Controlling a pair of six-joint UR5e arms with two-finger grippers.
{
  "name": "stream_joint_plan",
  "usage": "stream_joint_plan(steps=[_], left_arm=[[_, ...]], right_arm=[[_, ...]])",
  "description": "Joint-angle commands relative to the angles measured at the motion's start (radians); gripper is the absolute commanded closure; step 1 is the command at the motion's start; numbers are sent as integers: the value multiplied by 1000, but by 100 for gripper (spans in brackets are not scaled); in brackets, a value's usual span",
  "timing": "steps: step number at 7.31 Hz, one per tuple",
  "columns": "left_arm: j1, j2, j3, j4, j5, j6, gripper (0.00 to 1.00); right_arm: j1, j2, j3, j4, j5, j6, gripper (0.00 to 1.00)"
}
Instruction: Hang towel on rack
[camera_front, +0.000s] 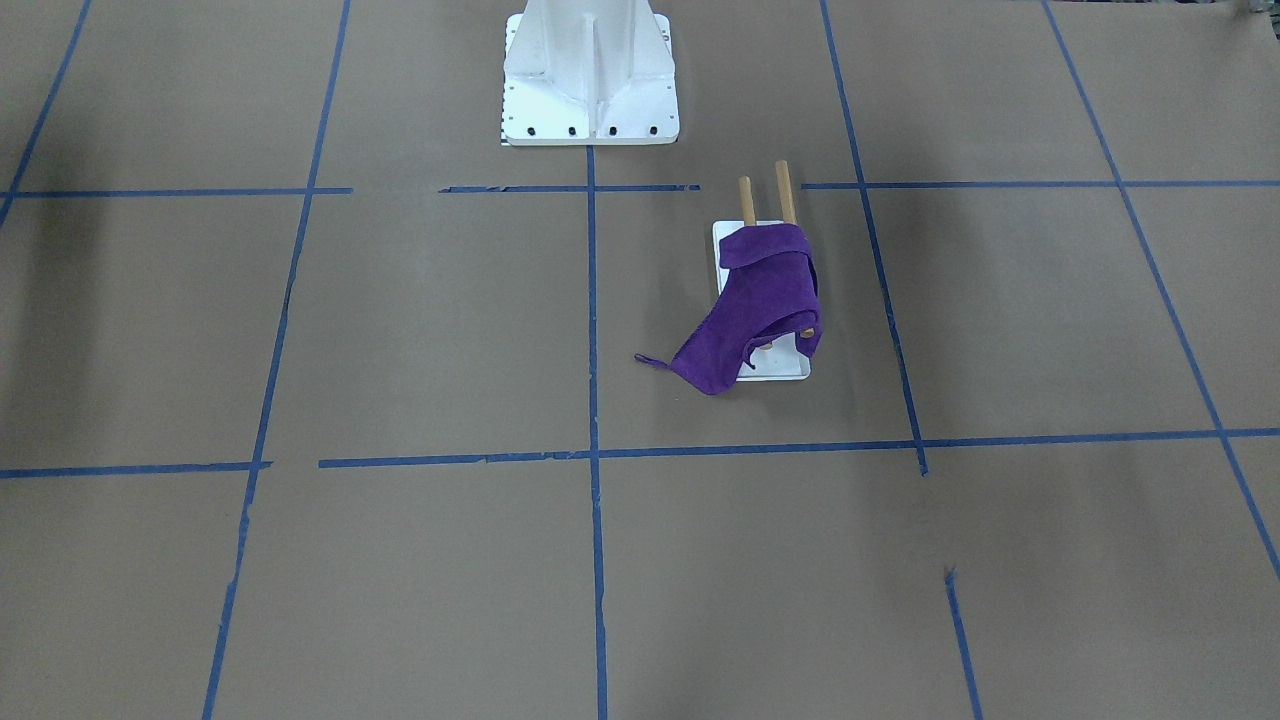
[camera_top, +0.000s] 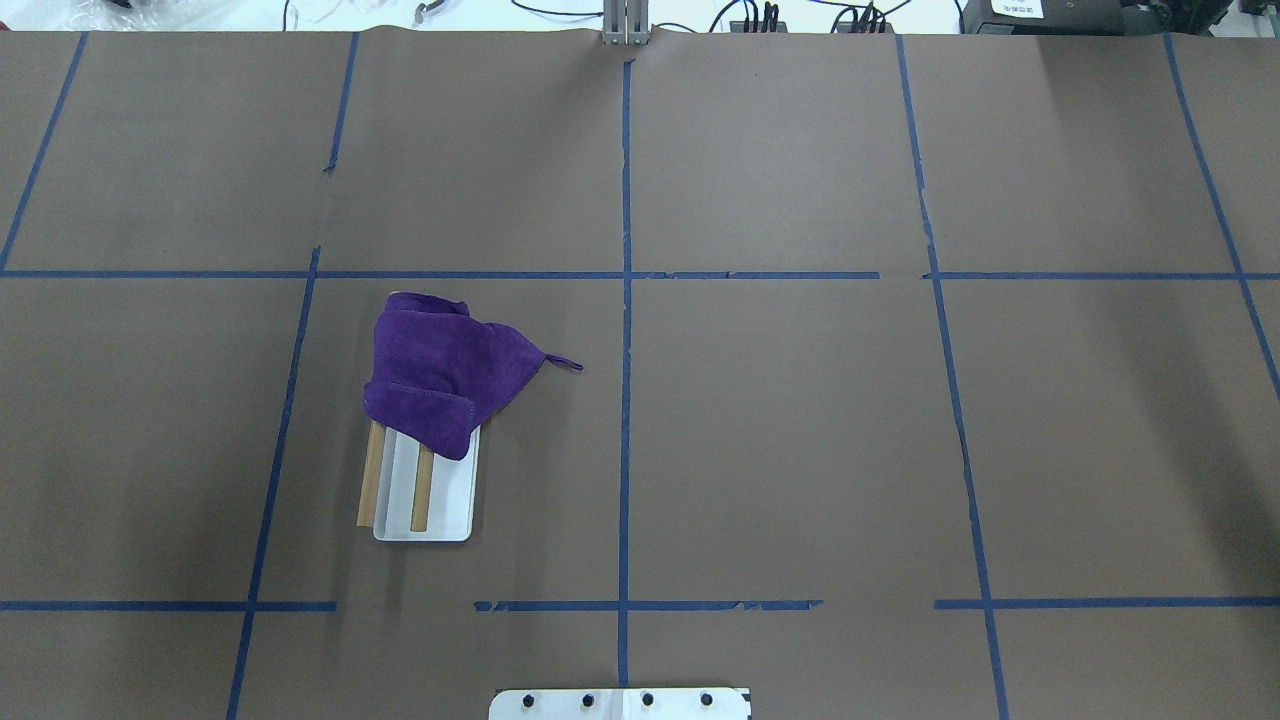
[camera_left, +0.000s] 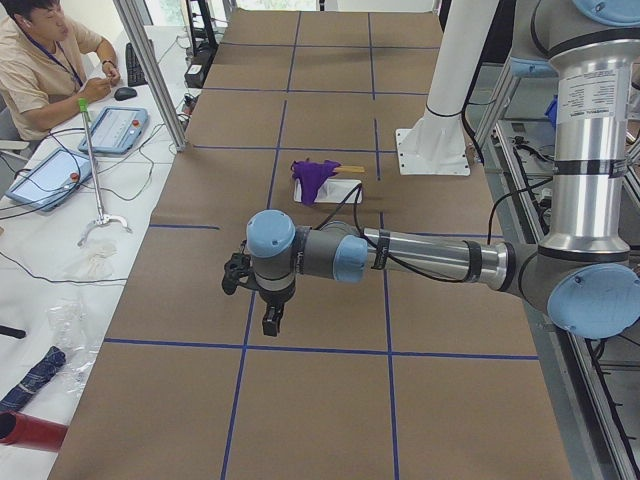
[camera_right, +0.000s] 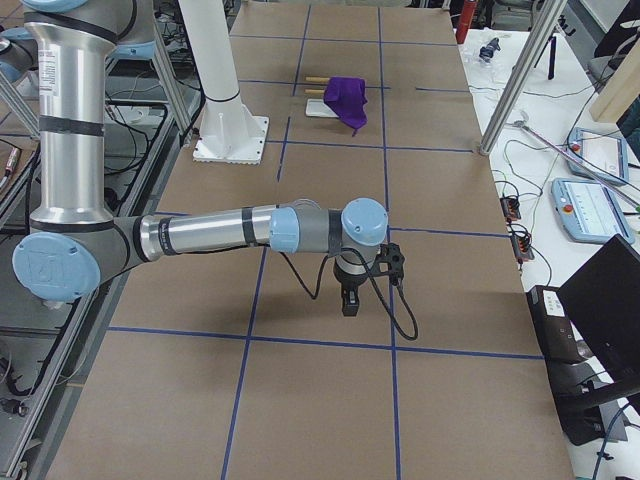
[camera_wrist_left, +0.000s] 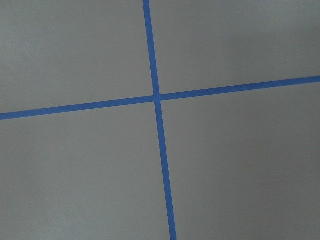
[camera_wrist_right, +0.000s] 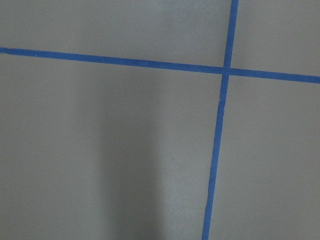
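Left hand (camera_left: 271, 322) caught only in the side view, pointed down above the counter (camera_left: 320, 400), well apart from the rack (camera_top: 450, 500); released or clenched, cannot tell. Same for the right hand (camera_right: 348, 300): side view only, pointed down, well apart from the rack, grip impossible to make out. Brown paper and crossing blue tape lines (camera_wrist_left: 156, 97) in both wrist cameras. Towel (camera_top: 440, 375) bunched over the rack's end farther from the robot, hiding that half of both rods and the base beneath; nearer rod ends bare. One corner with a small loop trailing off the rack onto the counter. Sticker (camera_left: 585, 95) on the left arm, print too small to read.
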Motion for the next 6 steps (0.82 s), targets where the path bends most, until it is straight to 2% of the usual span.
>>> stream_joint_plan(steps=[1, 2, 3, 6], left_arm=[[1, -9, -13, -72, 3, 2, 0], [1, -17, -3, -159, 0, -2, 0], [1, -17, 14, -182, -2, -5, 0], [0, -3, 19, -178, 0, -9, 0]], right_arm=[[-1, 10, 0, 1, -17, 26, 0], [-1, 12, 2, 1, -35, 27, 0], [-2, 12, -3, 1, -34, 29, 0], [-5, 12, -6, 1, -32, 29, 0]])
